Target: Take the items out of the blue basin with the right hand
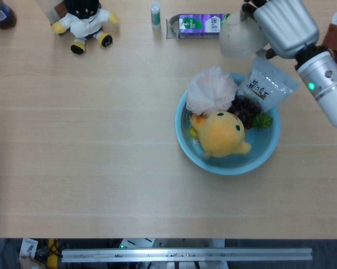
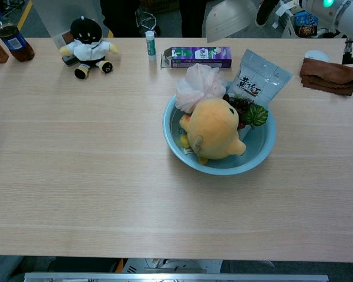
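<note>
The blue basin [image 1: 183, 141] [image 2: 265, 154] sits right of the table's centre. In it lie a yellow plush toy [image 1: 223, 134] [image 2: 214, 128], a pink bath pouf [image 1: 212, 91] [image 2: 201, 87], dark grapes [image 1: 245, 107] [image 2: 239, 106] and a silver snack pouch [image 1: 267, 87] [image 2: 258, 79] leaning on the far rim. My right hand [image 1: 283, 25] [image 2: 269, 8] grips a grey bowl [image 1: 241, 36] [image 2: 229, 17], tilted, high above the table beyond the basin. The left hand does not show.
A purple box [image 1: 201, 25] [image 2: 197, 56] and a glue stick [image 1: 155, 14] [image 2: 151, 44] stand along the far edge, below and beside the lifted bowl. A black-and-white doll [image 1: 84, 19] [image 2: 88, 47] and a bottle [image 2: 12, 38] are far left. A brown cloth [image 2: 329, 75] lies far right.
</note>
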`<move>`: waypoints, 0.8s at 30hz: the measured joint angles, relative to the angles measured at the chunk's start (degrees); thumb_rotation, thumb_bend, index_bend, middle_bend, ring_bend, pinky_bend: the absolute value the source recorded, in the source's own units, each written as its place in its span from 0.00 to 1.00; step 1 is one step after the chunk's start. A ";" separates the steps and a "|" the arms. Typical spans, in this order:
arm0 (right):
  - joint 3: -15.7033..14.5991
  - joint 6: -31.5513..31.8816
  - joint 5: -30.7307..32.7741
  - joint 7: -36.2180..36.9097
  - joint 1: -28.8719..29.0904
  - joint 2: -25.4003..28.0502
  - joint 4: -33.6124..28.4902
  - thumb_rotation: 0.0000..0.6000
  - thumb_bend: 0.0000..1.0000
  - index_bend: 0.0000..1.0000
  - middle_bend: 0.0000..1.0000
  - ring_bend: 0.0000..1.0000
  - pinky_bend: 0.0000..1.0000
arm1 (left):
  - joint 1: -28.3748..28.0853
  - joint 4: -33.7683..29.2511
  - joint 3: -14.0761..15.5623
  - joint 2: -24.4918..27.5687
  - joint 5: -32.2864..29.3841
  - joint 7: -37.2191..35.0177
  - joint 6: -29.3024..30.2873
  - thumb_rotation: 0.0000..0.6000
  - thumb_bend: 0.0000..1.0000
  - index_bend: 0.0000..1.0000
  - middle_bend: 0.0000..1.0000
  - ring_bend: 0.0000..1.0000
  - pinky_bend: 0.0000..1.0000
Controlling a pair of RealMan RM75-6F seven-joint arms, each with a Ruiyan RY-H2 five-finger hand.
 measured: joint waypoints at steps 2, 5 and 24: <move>-0.30 -0.90 1.17 -1.17 1.44 -1.53 1.33 1.00 0.02 0.46 0.29 0.12 0.24 | 0.00 -0.12 -0.09 0.18 0.20 0.04 0.29 1.00 0.36 0.30 0.27 0.26 0.25; -0.74 -1.80 2.99 -2.77 3.23 -3.29 2.79 1.00 0.02 0.46 0.29 0.12 0.24 | 0.04 -0.36 -0.14 0.41 0.39 0.05 0.52 1.00 0.36 0.30 0.27 0.26 0.25; -4.62 -5.18 18.55 -8.32 9.51 -11.62 13.15 1.00 0.02 0.46 0.29 0.12 0.24 | 0.45 -1.11 0.17 1.08 0.85 -0.55 0.93 1.00 0.36 0.30 0.27 0.26 0.25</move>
